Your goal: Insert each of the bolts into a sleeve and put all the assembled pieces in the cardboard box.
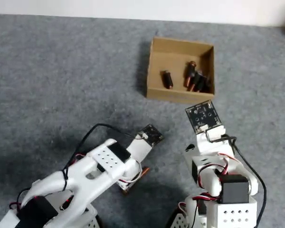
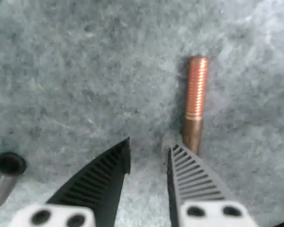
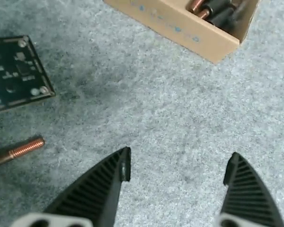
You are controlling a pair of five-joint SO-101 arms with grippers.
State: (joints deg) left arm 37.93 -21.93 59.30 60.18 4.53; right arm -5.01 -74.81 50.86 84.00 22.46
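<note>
Ribbed black fingers of the left gripper (image 2: 150, 158) stand slightly apart, empty; the right gripper (image 3: 180, 163) gapes wide, also empty. Cardboard box (image 1: 180, 95) holds several assembled pieces (image 1: 195, 77), one apart from the rest. Outside it, a threaded copper bolt (image 2: 196, 94) lies just past the left gripper, a dark tubular sleeve (image 2: 7, 165) aside, on fuzzy grey carpet (image 2: 61, 56).

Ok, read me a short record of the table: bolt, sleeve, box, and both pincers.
left pincer: slightly open, empty
right pincer: wide open, empty, over carpet
bolt: copper, loose on the carpet, beside the left pincer's tip
sleeve: dark, lying on the carpet, open end empty
cardboard box: holds several assembled pieces
</note>
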